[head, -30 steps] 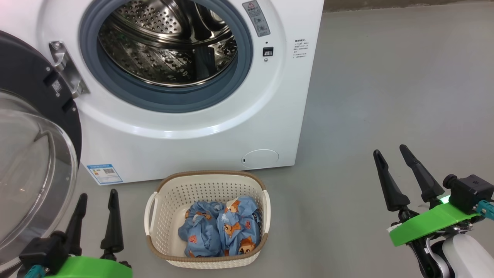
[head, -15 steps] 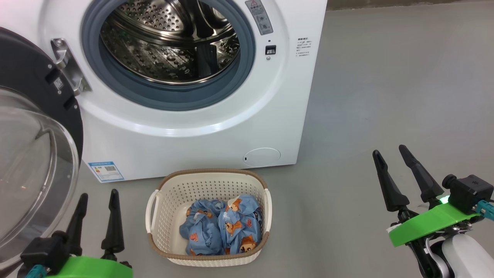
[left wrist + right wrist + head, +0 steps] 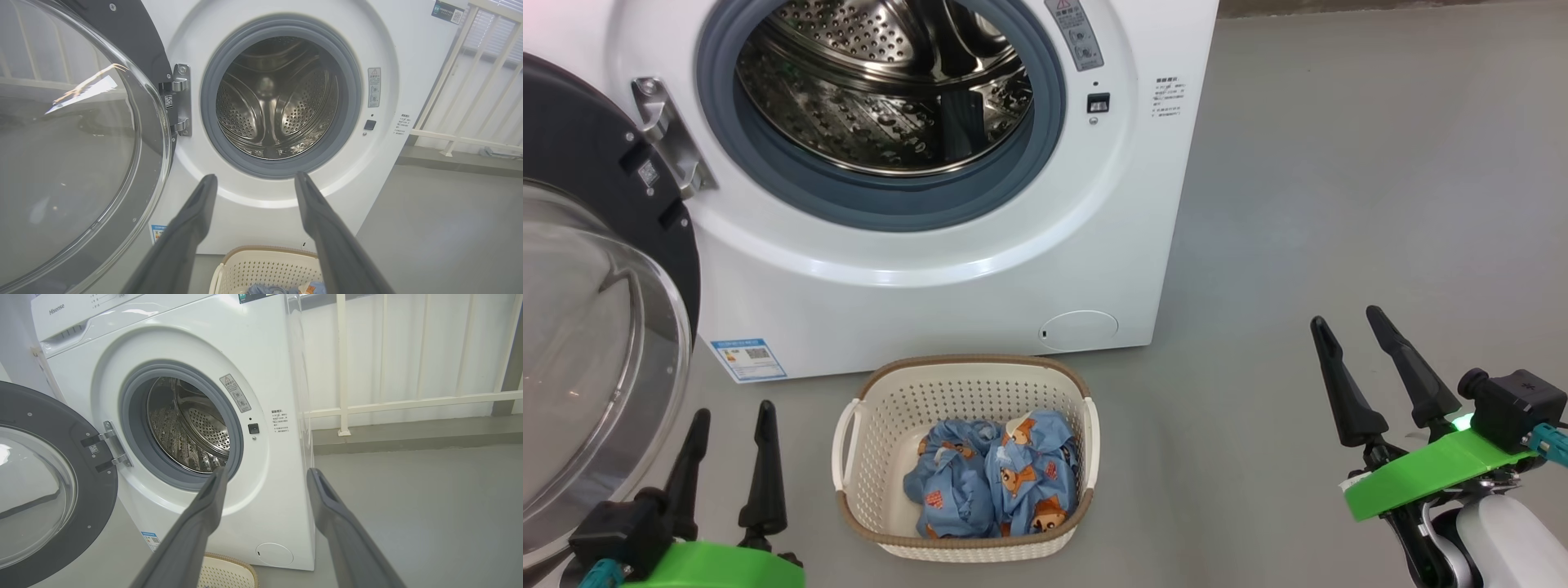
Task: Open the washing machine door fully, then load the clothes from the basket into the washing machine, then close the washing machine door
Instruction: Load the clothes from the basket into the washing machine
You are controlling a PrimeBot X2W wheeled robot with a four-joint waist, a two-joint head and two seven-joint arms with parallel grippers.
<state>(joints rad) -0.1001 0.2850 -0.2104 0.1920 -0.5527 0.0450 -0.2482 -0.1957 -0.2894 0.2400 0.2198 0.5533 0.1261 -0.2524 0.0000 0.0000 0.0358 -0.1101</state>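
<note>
The washing machine door stands swung wide at the far left, hinged to the washing machine. Beside it hovers the left gripper, fingers apart and holding nothing. The basket sits just before the machine, with the clothes bunched inside. Far right, the right gripper is likewise spread and empty. The left wrist view looks straight into the steel drum. The right wrist view takes in the control panel and a white railing. The floor is smooth grey.
</note>
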